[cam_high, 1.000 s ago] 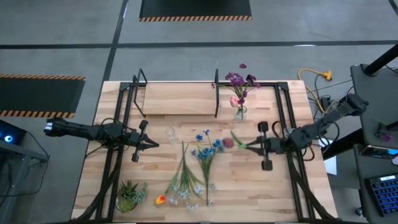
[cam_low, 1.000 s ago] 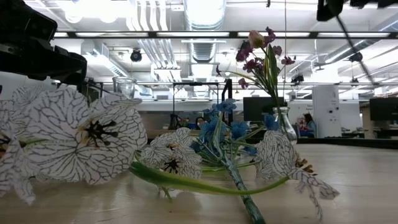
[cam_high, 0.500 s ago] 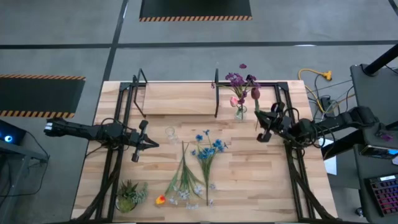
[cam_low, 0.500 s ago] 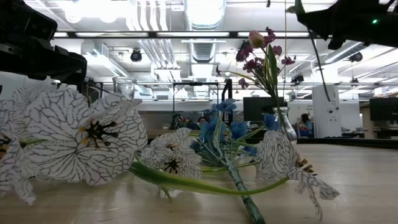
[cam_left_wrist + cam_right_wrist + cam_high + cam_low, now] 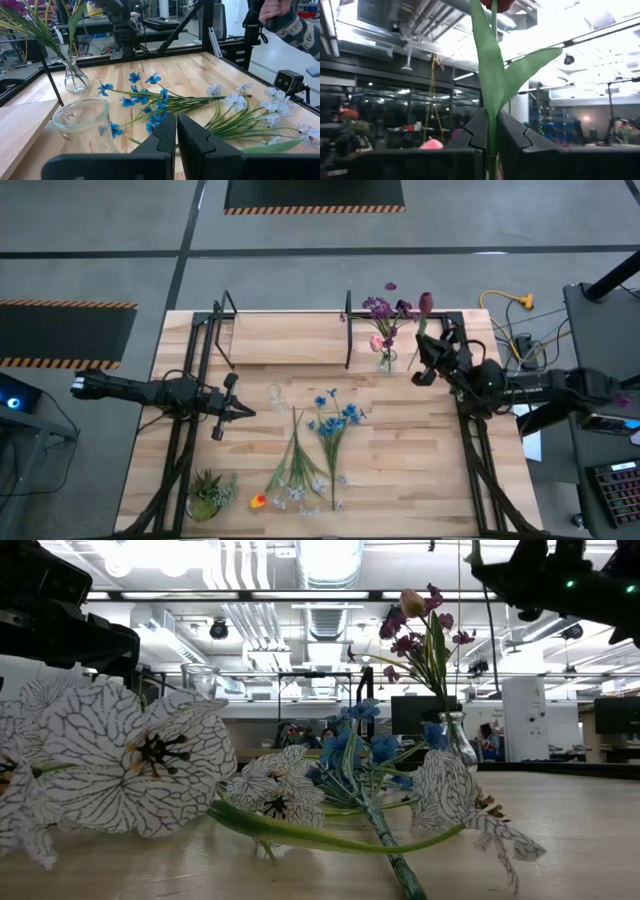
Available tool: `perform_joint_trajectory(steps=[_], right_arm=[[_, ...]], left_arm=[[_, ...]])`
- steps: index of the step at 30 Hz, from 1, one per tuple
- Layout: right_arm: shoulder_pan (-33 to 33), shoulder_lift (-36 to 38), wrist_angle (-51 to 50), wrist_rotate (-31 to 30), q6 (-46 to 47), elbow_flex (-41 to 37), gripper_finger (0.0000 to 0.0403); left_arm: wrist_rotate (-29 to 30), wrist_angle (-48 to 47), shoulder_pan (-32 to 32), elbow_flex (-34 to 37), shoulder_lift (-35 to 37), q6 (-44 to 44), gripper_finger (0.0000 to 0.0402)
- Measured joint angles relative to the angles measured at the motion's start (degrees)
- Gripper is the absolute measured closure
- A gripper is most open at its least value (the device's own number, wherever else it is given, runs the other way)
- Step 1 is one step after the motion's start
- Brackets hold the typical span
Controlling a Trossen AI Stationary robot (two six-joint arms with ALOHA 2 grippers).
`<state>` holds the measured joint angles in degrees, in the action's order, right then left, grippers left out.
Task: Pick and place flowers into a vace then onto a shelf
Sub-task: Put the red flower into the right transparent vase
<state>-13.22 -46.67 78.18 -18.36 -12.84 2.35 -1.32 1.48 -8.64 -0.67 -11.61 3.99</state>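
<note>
My right gripper (image 5: 424, 358) is raised beside the small glass vase (image 5: 385, 361) and tipped upward, shut on a red-bloomed flower (image 5: 426, 302). That vase stands on the table by the shelf (image 5: 290, 338) and holds purple and pink flowers (image 5: 382, 310). Loose blue flowers (image 5: 335, 420), pale white flowers (image 5: 295, 470) and an orange-yellow bloom (image 5: 258, 501) lie flat on the table. My left gripper (image 5: 243, 412) waits shut, low at the table's left, near an empty glass vase (image 5: 82, 122). My right gripper pinches the flower's green stem (image 5: 493, 131) between its two fingers, just below the long leaves (image 5: 490, 75). The fingers tilt somewhat above level, across the stem. The flower is lifted clear and stands nearly upright, bloom (image 5: 497, 4) on top, the stem's lower end (image 5: 488, 630) hanging below.
A spiky potted plant (image 5: 207, 492) sits at the near left corner. Black frame rails (image 5: 200, 380) run along both table sides, and thin black brackets (image 5: 347, 330) stand at the shelf's ends. A person's arm (image 5: 285, 20) shows beyond the table.
My right gripper has risen from the table's middle and moved toward the far edge, up beside the small vase, tipping from level to pointing somewhat upward. The red flower it holds has swung from lying level toward the left to standing upright.
</note>
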Motion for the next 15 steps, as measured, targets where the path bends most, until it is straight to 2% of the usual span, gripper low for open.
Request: perform_joint_trajectory(steps=[7,11,15], right_arm=[[-7.3,-5.4,2.2,1.2,4.5,0.0,0.0385],[-10.3,-9.2,8.1,7.1,7.0,0.5,0.0385],[-12.3,-13.6,8.8,10.6,9.3,4.0,0.0385]], left_arm=[[0.0,0.0,0.0,0.0,0.0,0.0,0.0402],[0.0,0.0,0.0,0.0,0.0,0.0,0.0402],[0.0,0.0,0.0,0.0,0.0,0.0,0.0402]])
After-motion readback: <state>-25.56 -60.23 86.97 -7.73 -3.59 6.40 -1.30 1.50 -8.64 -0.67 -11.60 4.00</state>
